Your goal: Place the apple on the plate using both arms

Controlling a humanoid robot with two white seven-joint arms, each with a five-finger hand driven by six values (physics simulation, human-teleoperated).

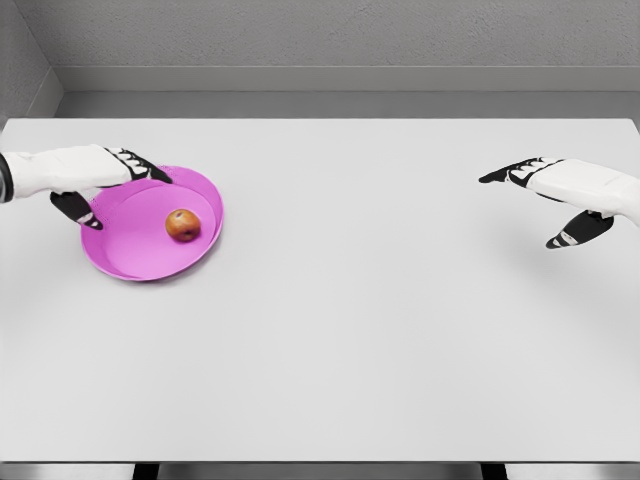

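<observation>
1. The apple (182,224) lies in the plate (135,255), right of its centre.
2. The left hand (95,180), at the plate's 10 o'clock rim, has its fingers spread open over the plate; withdraw gently so the apple stays put.
3. The right hand (560,195), at the table's (350,350) 3 o'clock, is spread and empty.

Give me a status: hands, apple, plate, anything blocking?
Left hand at the pink plate's far-left rim, open. Right hand open, off to the right. Apple sits on plate. Nothing in the way.
</observation>
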